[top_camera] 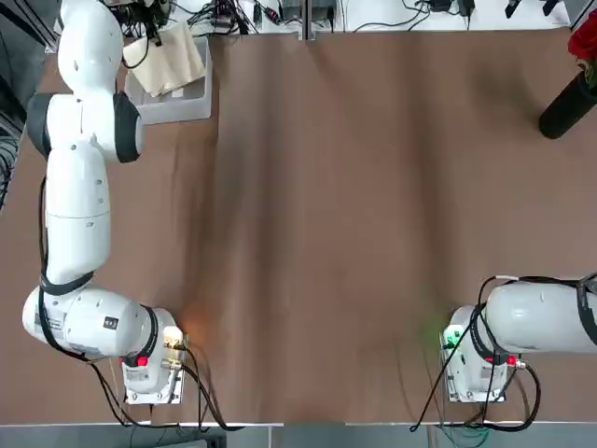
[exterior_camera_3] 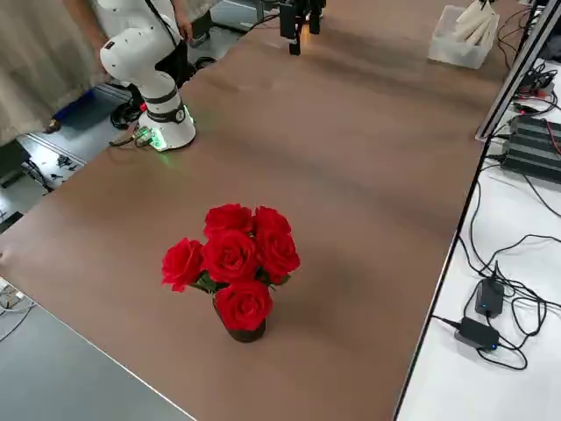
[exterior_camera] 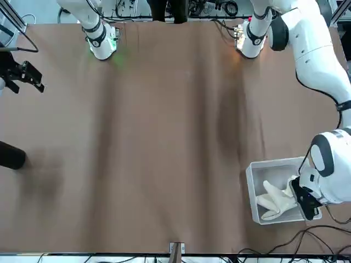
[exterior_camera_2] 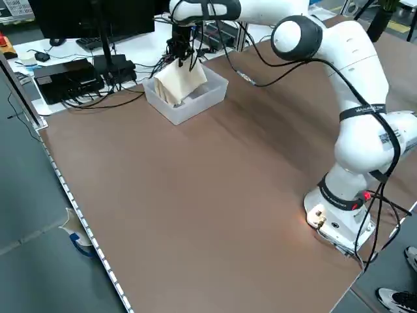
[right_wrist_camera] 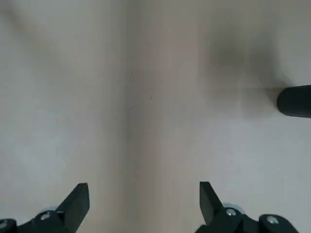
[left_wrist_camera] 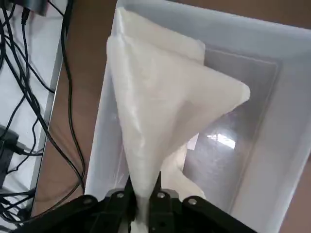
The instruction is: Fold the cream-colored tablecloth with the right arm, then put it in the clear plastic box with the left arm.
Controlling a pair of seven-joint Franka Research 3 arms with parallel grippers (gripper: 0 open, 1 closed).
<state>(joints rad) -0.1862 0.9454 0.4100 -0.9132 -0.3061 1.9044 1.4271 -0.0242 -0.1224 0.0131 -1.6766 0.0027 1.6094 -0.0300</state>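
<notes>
Left claw [left_wrist_camera: 145,201] is pinched tight on a bunched fold of the cloth [left_wrist_camera: 160,111], and you can see it hanging the fabric down into the box [left_wrist_camera: 286,111] at the far left corner of the table [top_camera: 373,233]. From the left side view, the cloth [exterior_camera_2: 180,83] stands up as a peaked bundle, its lower part inside the box [exterior_camera_2: 208,98] and its top above the rim.

Your right claw [right_wrist_camera: 141,204] hovers with its 2 fingers spread wide and nothing between them, over bare table near the dark vase [right_wrist_camera: 295,101] on the right side.

Judging by this, the fold is done and you are at the drop. Expect the cloth to be light, limp and soft: it will slump and spread once released, not hold its shape. It looks narrower than the box, so it should fit inside the walls. Lower further before letting go, so the layers settle inside. If you must regrip, take it at the thick gathered fold, not at a single loose edge, or the layers will likely slide apart.
</notes>
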